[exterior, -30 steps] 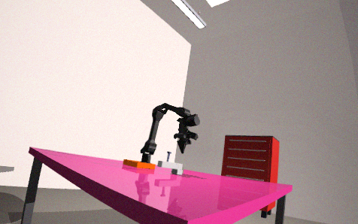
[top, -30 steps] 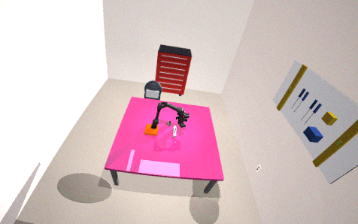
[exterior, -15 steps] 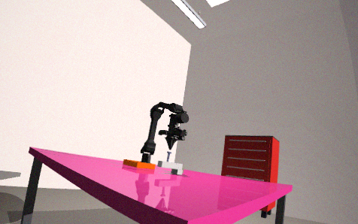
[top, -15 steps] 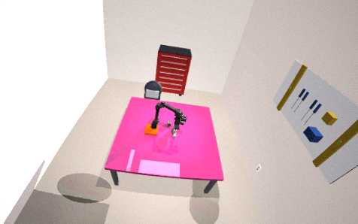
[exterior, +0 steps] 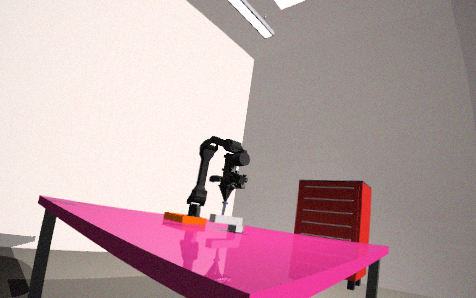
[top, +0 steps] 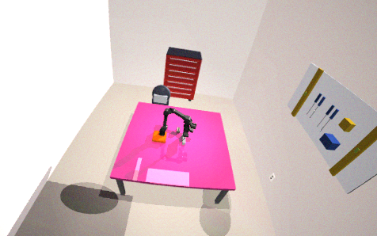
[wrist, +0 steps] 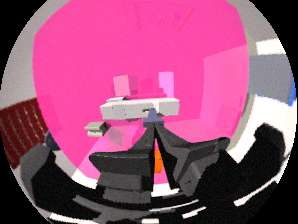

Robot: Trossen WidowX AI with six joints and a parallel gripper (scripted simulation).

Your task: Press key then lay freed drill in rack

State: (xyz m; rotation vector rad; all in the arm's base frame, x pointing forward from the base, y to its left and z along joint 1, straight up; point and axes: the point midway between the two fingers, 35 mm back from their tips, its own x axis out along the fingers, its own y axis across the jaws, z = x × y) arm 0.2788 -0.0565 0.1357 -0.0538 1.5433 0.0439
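Observation:
A pale grey block (top: 184,142) (exterior: 218,219) (wrist: 129,110) stands on the table in front of the arm. A blue-grey upright piece, apparently the key (exterior: 225,208) (wrist: 153,120), stands at the block. My gripper (top: 184,136) (exterior: 225,201) (wrist: 153,124) is shut and points down. Its fingertips are directly over the key's top, touching it or very close; the contact is too small to tell. I cannot make out the drill separately. A small beige-grey piece (top: 178,130) (wrist: 95,129), perhaps the rack, lies beside the block.
The arm stands on an orange base (top: 158,137) (exterior: 185,218) (wrist: 158,162) on the pink table (top: 210,158) (exterior: 300,260) (wrist: 140,40). A red drawer cabinet (top: 182,75) (exterior: 327,210) (wrist: 22,130) and a dark chair (top: 161,92) stand behind the table.

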